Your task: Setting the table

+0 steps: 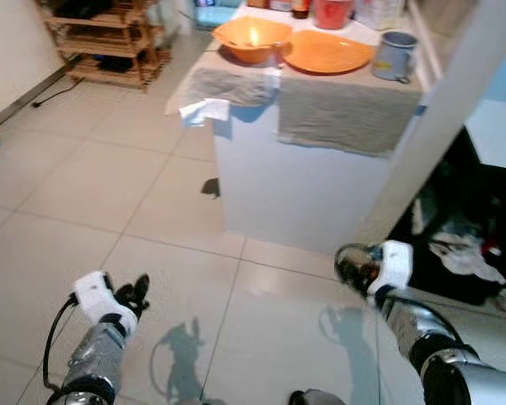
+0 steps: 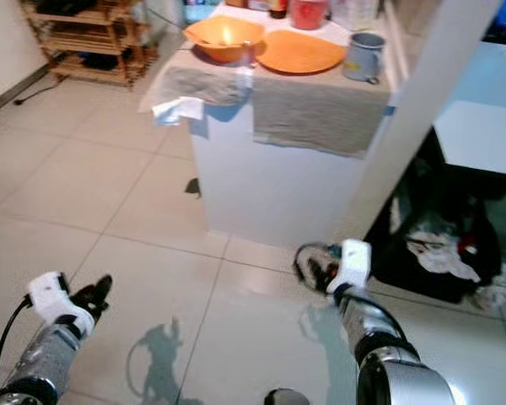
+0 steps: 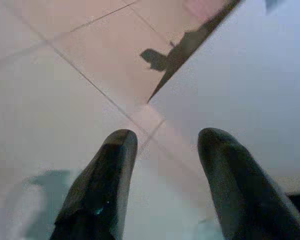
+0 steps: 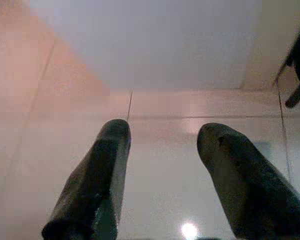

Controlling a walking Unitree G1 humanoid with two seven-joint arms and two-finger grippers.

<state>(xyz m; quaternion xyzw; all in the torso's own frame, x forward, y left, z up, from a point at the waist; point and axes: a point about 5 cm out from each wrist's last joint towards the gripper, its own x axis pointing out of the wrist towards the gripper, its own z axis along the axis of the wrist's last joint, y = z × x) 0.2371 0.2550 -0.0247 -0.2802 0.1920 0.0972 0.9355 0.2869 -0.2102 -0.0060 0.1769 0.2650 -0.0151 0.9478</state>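
Head view: orange bowl (image 1: 251, 39), orange plate (image 1: 328, 51) and grey mug (image 1: 394, 56) sit on the cloth-draped counter (image 1: 304, 181), well ahead. I'd walk up square, minding the white post (image 1: 443, 126) on the right.

Wrist views: left gripper (image 3: 162, 165) and right gripper (image 4: 160, 165) jaws spread, empty, over floor tiles (image 1: 84, 194).

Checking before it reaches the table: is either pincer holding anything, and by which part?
Nothing is held. The left pincer and right pincer are open, with only floor between their fingers.

No readable text, label, brand, number or sign anywhere.
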